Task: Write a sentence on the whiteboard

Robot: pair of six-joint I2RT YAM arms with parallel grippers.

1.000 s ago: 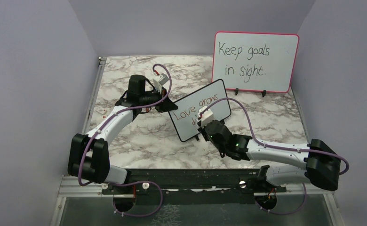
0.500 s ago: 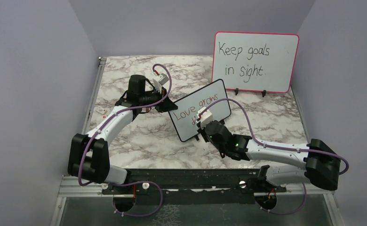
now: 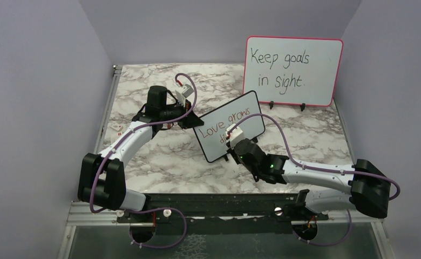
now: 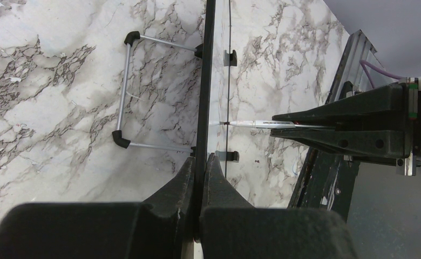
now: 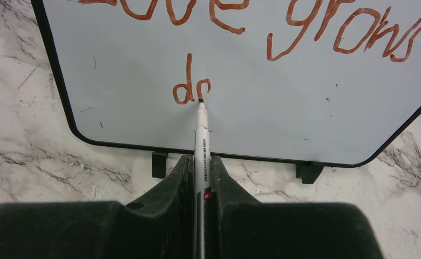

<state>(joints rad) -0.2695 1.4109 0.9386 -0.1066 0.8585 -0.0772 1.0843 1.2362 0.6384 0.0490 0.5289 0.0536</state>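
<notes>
- Jaws: right gripper (image 5: 202, 160) closed on a marker (image 5: 201, 129), tip touching the whiteboard (image 5: 305, 102); left gripper (image 4: 200, 161) clamped on that board's edge, steadying it at mid table (image 3: 160, 156).
- Step: sentence (image 5: 284, 27) part written; second line shows "d" and a partial letter; next stroke probably calls for light, steady pressure.
- Surroundings: pink-framed board (image 3: 293, 70) behind, close by; nothing seems to obstruct.
</notes>
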